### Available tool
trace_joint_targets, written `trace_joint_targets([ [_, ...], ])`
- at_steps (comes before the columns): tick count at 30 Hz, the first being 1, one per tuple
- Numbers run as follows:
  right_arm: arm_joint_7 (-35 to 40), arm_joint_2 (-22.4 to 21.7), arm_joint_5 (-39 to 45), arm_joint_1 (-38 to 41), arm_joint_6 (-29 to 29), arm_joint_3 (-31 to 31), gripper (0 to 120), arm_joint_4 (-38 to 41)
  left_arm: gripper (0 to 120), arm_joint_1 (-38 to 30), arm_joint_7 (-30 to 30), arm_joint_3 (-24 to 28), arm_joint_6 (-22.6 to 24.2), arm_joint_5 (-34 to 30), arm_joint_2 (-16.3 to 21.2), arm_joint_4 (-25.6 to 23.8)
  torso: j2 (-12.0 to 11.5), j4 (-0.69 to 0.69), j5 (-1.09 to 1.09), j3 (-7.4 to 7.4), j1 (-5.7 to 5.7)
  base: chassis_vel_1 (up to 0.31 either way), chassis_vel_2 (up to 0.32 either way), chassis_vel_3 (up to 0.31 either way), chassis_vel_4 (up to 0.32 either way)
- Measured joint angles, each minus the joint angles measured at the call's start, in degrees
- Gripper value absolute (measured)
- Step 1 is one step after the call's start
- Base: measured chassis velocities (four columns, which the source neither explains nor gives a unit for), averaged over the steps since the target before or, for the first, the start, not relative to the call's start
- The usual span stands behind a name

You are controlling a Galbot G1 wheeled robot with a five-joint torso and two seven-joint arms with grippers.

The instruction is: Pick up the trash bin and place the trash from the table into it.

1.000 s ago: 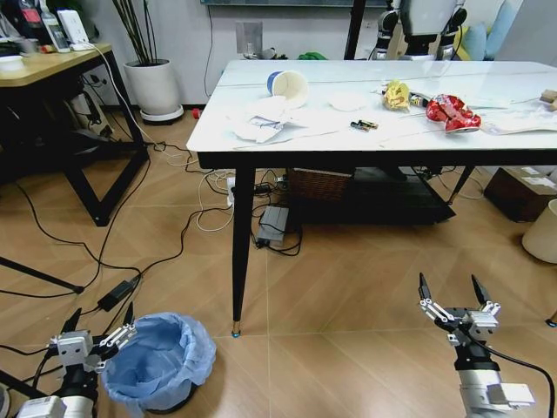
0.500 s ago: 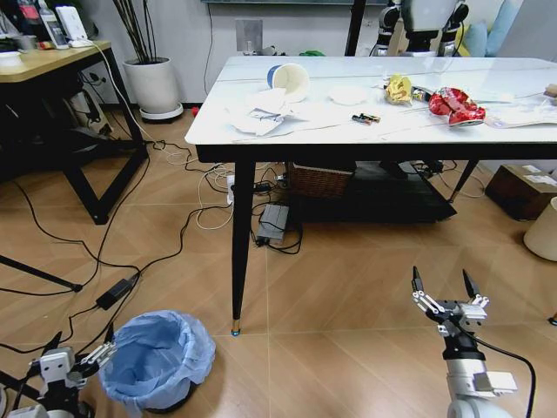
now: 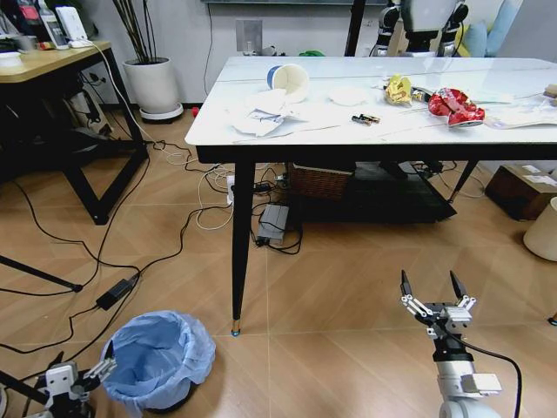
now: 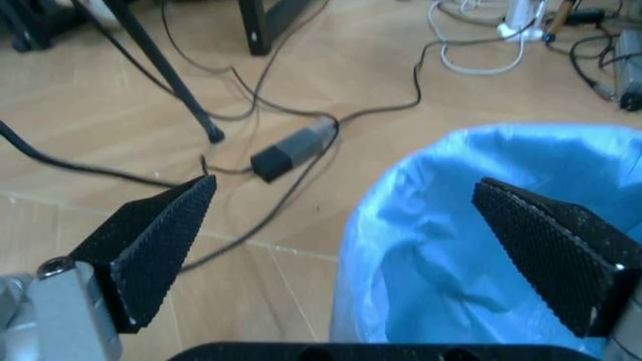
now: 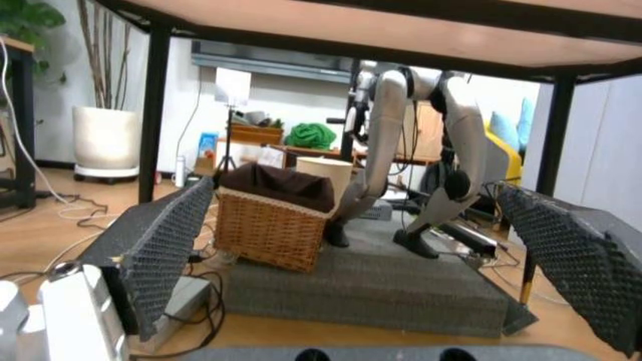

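Black textured fingers of the left tool [image 4: 341, 226] stand wide apart, low over the wooden floor [image 3: 348, 296], one finger over the rim of the trash bin [image 3: 161, 359] with its light-blue bag. The right tool [image 3: 434, 289] is also spread open, holding nothing, well apart to the right. Farther off, the trash [image 3: 452, 106] lies on the white worktop [image 3: 305, 131].
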Motion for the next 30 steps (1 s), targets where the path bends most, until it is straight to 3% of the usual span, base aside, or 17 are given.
trace_joint_targets([
  [17,0.13,-0.02,-0.05,-0.30,-1.17,-0.05,100,0.59,97,-4.45,0.06,2.22,3.03,-0.95,0.10,5.78,0.16,0.00,0.01,0.12,0.03,0.000,0.000,0.000,0.000],
  [30,0.21,-0.03,0.01,-0.72,-1.41,0.02,100,1.36,49,-5.06,0.40,2.37,4.27,-2.70,-0.18,6.45,0.22,0.00,0.03,0.16,0.04,0.000,0.000,0.000,0.000],
])
